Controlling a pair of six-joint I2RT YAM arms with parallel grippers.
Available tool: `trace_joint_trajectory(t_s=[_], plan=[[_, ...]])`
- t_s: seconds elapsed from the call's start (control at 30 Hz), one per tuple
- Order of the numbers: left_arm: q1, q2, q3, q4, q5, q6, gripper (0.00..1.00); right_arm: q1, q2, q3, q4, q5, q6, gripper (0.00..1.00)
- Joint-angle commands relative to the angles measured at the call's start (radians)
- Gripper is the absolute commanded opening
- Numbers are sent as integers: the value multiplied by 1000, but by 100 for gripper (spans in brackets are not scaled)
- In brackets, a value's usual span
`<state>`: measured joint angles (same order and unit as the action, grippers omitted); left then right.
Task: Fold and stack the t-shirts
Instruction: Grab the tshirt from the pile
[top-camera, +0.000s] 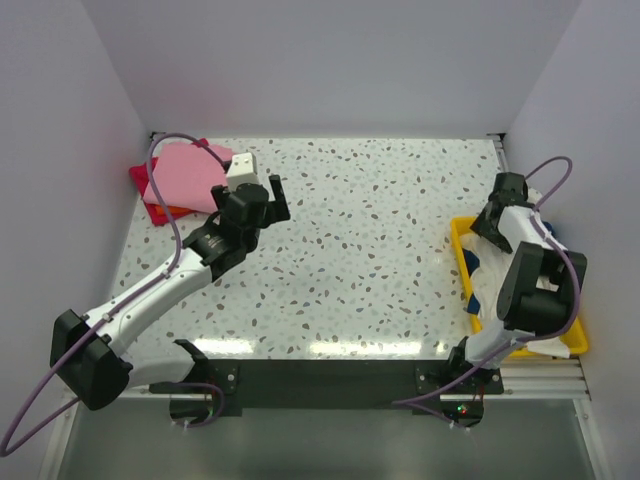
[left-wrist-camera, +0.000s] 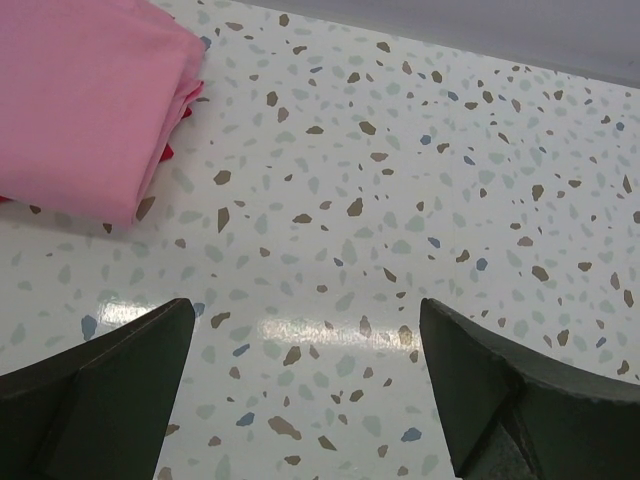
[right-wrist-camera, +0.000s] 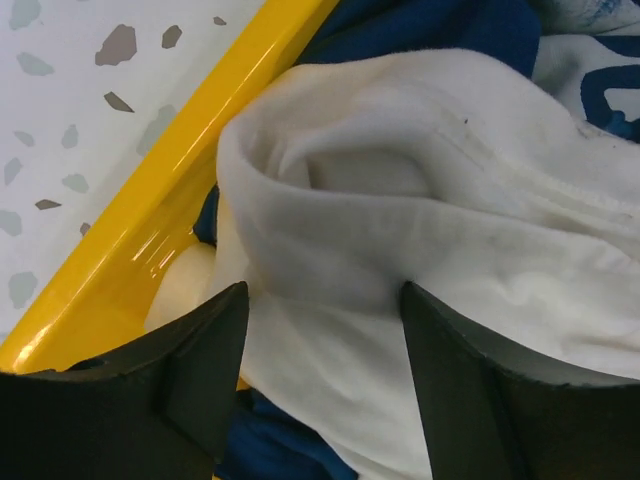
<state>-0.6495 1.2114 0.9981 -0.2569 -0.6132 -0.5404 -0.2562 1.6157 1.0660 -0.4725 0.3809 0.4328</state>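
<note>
At the far left corner of the speckled white counter (top-camera: 370, 260), a folded pink cloth t-shirt (top-camera: 185, 170) lies on a red t-shirt (top-camera: 141, 180) and an orange t-shirt (top-camera: 172, 211). The left end effector (left-wrist-camera: 305, 320) hangs released over bare counter beside them. In the yellow plastic tray (right-wrist-camera: 150, 200) on the right, the right end effector (right-wrist-camera: 322, 300) straddles a plump ridge of the crumpled cream t-shirt (right-wrist-camera: 420, 230), jaws spread, not yet pinching. A navy t-shirt (right-wrist-camera: 420, 30) lies under it. The cloth looks light and limp, so a deep bite on that thick fold should hold best.

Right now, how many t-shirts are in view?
5. The pink t-shirt tops the far-left stack, over the red t-shirt and orange t-shirt, edges showing. The cream t-shirt and navy t-shirt lie bunched in the yellow tray. More may be hidden underneath.
</note>
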Motion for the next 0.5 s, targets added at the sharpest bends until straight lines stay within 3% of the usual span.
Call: trace_joint_trajectory(t_s=[0.0,0.03,0.07,0.13,0.3,0.47], plan=[[-1,-29,0,16,-8,-18,100,-8,18,68,51,-13,-23,64],[-1,-30,0,15,-10,-16,100,-9,18,74,40,-10,-25,45],[-1,-30,2,13,-13,-15,100,-11,12,83,25,-8,-26,34],[-2,-29,5,16,-14,-6,100,-11,-3,120,-38,16,-19,0],[-1,-18,7,56,7,20,100,-9,-163,192,-155,73,-45,0],[-1,14,31,76,39,26,100,-8,-325,317,-181,27,-80,0]])
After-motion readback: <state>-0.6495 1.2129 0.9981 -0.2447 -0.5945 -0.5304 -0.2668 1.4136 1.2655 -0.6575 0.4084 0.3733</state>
